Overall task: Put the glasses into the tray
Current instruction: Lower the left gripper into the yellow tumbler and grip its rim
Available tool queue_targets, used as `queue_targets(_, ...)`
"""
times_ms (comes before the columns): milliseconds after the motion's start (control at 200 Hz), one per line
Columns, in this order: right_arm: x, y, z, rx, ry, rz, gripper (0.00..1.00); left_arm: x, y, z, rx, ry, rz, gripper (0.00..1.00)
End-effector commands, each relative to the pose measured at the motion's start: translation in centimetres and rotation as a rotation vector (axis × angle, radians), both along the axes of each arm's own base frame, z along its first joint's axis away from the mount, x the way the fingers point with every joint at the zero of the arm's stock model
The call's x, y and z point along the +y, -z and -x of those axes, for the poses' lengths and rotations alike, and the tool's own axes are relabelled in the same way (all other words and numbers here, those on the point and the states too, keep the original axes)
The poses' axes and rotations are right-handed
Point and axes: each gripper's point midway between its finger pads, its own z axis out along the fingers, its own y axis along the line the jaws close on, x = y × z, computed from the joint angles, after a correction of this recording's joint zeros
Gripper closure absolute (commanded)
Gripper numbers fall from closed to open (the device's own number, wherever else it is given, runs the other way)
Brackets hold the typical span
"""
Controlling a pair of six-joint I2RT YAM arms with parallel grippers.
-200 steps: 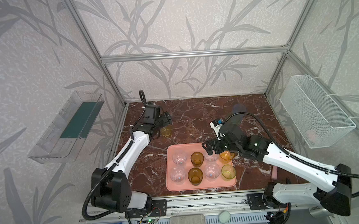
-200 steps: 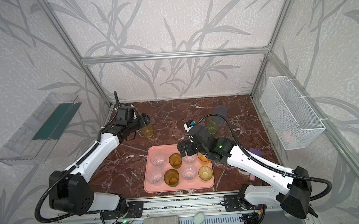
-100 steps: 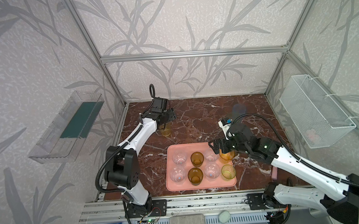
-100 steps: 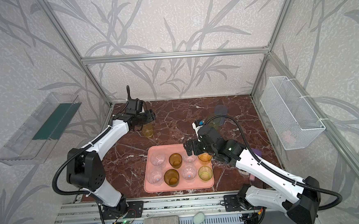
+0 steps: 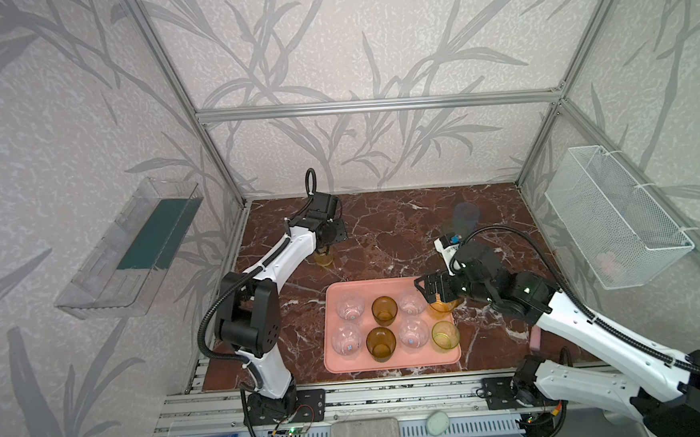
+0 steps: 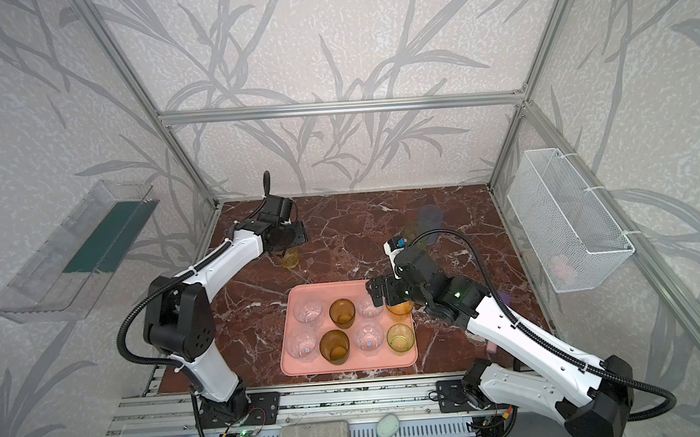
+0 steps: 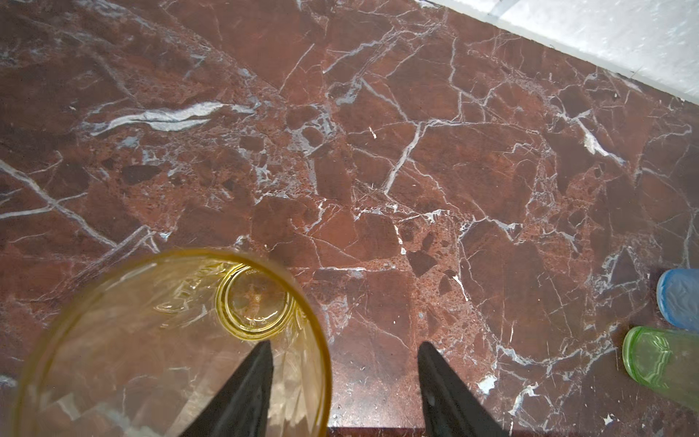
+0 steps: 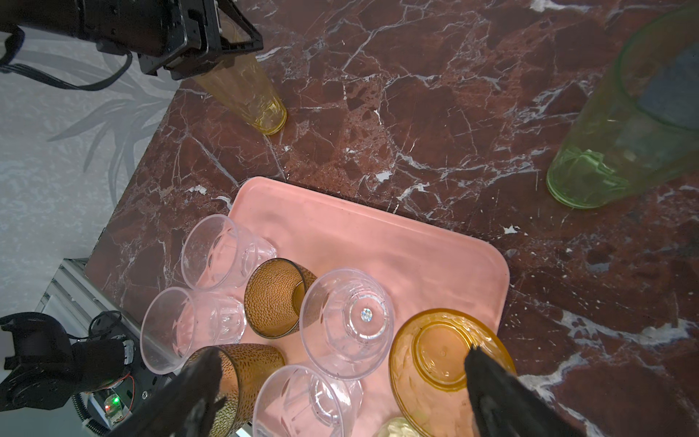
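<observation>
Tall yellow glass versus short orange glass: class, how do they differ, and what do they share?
The tall yellow glass is slim; the short orange glass is squat. The yellow one stands on the marble table, the orange one in the tray's corner. The left gripper's jaws straddle the yellow glass's rim; the right gripper's open jaws hover over the orange glass without clasping it. Both are translucent, upright, empty.
</observation>
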Motion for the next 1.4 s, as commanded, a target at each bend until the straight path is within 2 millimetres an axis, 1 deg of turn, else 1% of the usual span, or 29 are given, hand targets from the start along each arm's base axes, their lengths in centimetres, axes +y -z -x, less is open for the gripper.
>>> queue_targets(0, -0.6, 0.1, 0.3, 0.006, 0.01, 0.0, 0.01, 0.3, -0.3, -0.3, 0.001, -0.005, -0.024, 0.42)
queue_targets(120, -0.6, 0.3, 0.2, 0.013, 0.016, -0.004, 0.01, 0.3, -0.2, -0.2, 0.003, -0.004, -0.035, 0.49)
queue_targets(170, -0.6, 0.3, 0.2, 0.016, 0.017, -0.008, 0.01, 0.5, -0.3, -0.2, 0.002, -0.008, -0.042, 0.58)
queue_targets(275, -0.7, 0.2, 0.3, 0.022, 0.018, -0.01, 0.01, 0.8, -0.5, -0.2, -0.004, -0.019, -0.056, 0.74)
queue_targets(355, -1.0, 0.1, 0.4, 0.019, 0.024, -0.005, 0.01, 0.9, -0.6, -0.2, -0.004, -0.018, -0.06, 0.8)
queue_targets(390, -1.1, 0.2, 0.4, 0.019, 0.028, -0.003, 0.01, 0.9, -0.7, -0.1, -0.001, -0.019, -0.062, 0.9)
queue_targets(410, -1.1, 0.2, 0.4, 0.017, 0.029, -0.003, 0.01, 0.9, -0.6, -0.1, 0.003, -0.019, -0.064, 0.93)
queue_targets(460, -1.3, 0.2, 0.4, 0.015, 0.034, -0.005, 0.01, 0.9, -0.7, 0.0, 0.006, -0.016, -0.067, 0.95)
queue_targets(500, -1.3, 0.2, 0.4, 0.015, 0.036, -0.008, 0.01, 0.9, -0.8, 0.0, 0.009, -0.011, -0.067, 1.0)
queue_targets(710, -1.4, 0.6, 0.5, 0.027, 0.043, -0.017, 0.01, 0.9, -1.6, 0.5, 0.002, -0.001, -0.061, 1.0)
queue_targets(950, -1.9, 0.6, 0.6, 0.02, 0.06, -0.051, 0.01, 0.8, -3.4, 1.6, -0.012, 0.033, -0.061, 1.0)
queue_targets(1225, -1.9, 0.5, 1.0, 0.018, 0.059, -0.093, 0.01, 0.2, -5.6, 3.7, -0.034, 0.068, -0.059, 1.0)
queue_targets(1395, -1.6, 0.1, 1.1, 0.018, 0.042, -0.102, 0.01, -0.6, -6.4, 5.6, -0.039, 0.096, -0.052, 1.0)
